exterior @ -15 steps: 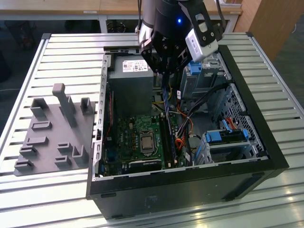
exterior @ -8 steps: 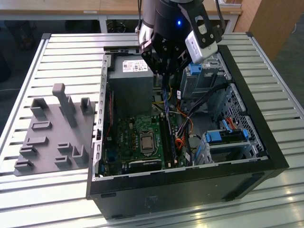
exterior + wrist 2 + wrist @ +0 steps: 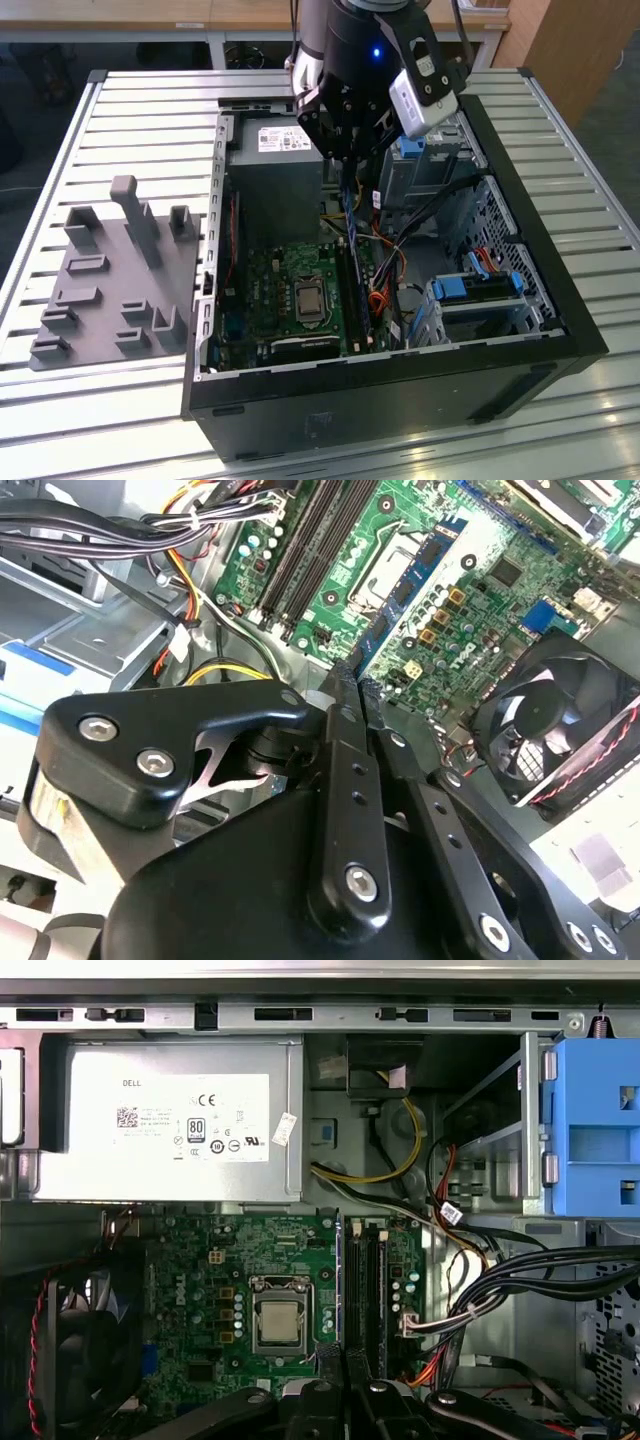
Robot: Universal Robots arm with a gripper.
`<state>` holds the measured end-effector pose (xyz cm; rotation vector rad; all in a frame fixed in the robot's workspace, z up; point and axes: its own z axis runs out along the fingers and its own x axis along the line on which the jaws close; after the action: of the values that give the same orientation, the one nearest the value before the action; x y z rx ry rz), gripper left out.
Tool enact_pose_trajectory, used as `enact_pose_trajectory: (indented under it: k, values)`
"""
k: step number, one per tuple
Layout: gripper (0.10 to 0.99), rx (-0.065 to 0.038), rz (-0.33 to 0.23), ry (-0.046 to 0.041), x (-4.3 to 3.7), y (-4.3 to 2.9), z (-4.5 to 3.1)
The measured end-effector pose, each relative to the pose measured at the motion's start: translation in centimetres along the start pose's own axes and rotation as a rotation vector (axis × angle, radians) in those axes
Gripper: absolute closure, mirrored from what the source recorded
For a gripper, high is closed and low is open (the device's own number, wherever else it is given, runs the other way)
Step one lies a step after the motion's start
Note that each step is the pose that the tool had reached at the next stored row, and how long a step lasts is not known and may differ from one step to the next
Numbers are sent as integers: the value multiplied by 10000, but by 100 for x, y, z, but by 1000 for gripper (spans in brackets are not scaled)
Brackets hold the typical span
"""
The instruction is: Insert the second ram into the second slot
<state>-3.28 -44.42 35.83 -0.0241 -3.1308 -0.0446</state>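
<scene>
First wrist view shows the second ram (image 3: 340, 1282) edge-on, a thin blue line gripped between the closed fingers of the gripper (image 3: 345, 1380). Its long axis runs parallel to the two black memory slots (image 3: 368, 1280). I judge it sits just to their processor socket (image 3: 280, 1322) side, held above the motherboard (image 3: 200, 1290) and not yet seated in either slot.

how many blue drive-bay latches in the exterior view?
2 latches: one at the case's far end, behind the tool; one on the bay at the exterior view's right. The arm may hide more.
</scene>
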Motion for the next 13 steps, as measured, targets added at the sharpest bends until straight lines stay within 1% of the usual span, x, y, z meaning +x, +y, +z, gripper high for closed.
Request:
enact_pose_trajectory:
  k: [6,13]
  values:
    - [953,1,-1,-43,0,-1,43]
    - [953,3,-110,-42,-1,-4,126]
